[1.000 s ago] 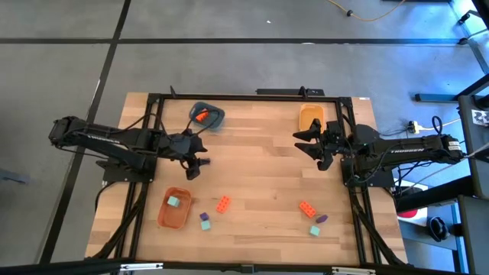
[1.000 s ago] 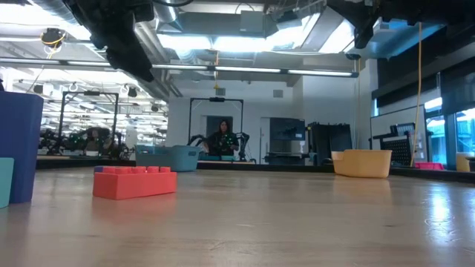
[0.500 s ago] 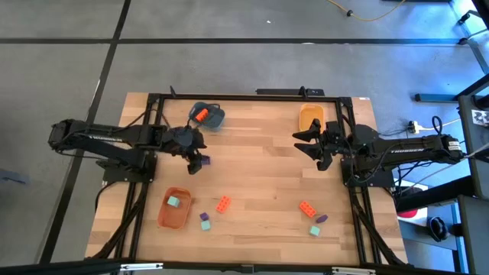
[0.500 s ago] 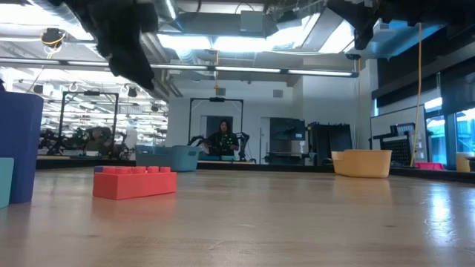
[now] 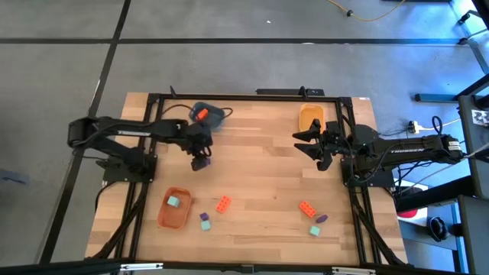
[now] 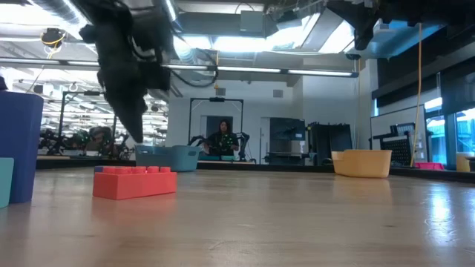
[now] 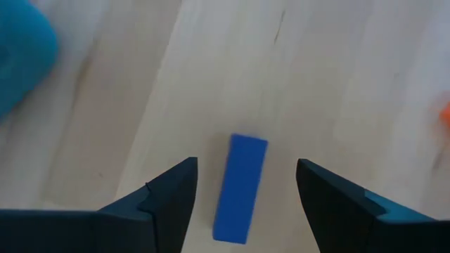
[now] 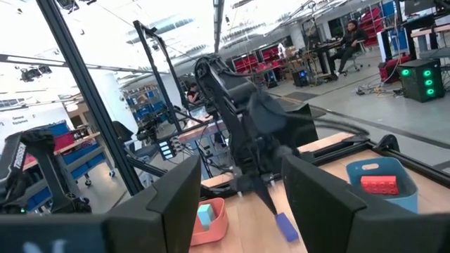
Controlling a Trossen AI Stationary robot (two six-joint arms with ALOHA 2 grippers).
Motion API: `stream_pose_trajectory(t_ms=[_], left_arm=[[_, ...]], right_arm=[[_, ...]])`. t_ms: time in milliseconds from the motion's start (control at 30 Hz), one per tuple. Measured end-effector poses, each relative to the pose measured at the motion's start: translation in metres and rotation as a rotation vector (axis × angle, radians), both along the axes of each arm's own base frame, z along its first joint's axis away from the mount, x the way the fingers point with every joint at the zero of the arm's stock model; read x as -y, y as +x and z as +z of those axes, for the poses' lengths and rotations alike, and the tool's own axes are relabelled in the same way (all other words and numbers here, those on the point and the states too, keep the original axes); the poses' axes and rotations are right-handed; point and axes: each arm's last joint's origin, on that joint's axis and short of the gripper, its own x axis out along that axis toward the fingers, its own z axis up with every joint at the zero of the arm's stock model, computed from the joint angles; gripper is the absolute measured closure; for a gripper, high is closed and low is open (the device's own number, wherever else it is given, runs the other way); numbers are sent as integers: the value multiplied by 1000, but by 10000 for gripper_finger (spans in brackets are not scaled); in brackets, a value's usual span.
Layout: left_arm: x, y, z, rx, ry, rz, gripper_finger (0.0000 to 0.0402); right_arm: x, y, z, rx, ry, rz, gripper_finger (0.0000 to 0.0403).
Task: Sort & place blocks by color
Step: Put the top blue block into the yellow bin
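My left gripper (image 5: 201, 158) (image 7: 246, 163) points down at the table, just near of the blue-grey bowl (image 5: 208, 114), and it is open. A small blue-purple block (image 7: 241, 188) (image 8: 285, 226) lies on the wood below it, between the two fingers and touching neither. An orange-red block (image 5: 201, 114) sits in the blue-grey bowl. A teal block (image 5: 174, 202) lies in the orange bowl (image 5: 163, 215). On the near table lie two orange-red blocks (image 5: 223, 203) (image 5: 307, 208), a purple-and-teal pair (image 5: 205, 221), a purple block (image 5: 322, 218) and a teal one (image 5: 314, 230). My right gripper (image 5: 313, 147) waits open near the yellow bowl (image 5: 311, 116).
A black frame (image 5: 244, 96) runs round the table's edges. Bare wood (image 5: 260, 164) lies between the two arms. In the low view an orange-red brick (image 6: 135, 182) is close to the camera. A person (image 6: 222, 139) is in the room far behind the table.
My left gripper has moved a little toward the table's far edge and right, closer to the blue-grey bowl. In the low view it has come down toward the table, fingers pointing down. The right arm has kept still.
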Motion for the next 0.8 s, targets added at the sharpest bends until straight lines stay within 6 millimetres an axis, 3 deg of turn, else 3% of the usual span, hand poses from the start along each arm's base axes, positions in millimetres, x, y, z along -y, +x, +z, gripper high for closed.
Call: stream_pose_trajectory(t_ms=[233, 500, 800], left_arm=[[-2, 9, -24, -111, 14, -44, 130], [-1, 14, -47, -204, -32, -79, 126], [4, 18, -56, -254, 14, -101, 126]], right_arm=[[0, 0, 0, -2, -3, -1, 200], [0, 1, -5, -54, -2, -1, 200], [0, 1, -5, -55, -2, -1, 200]])
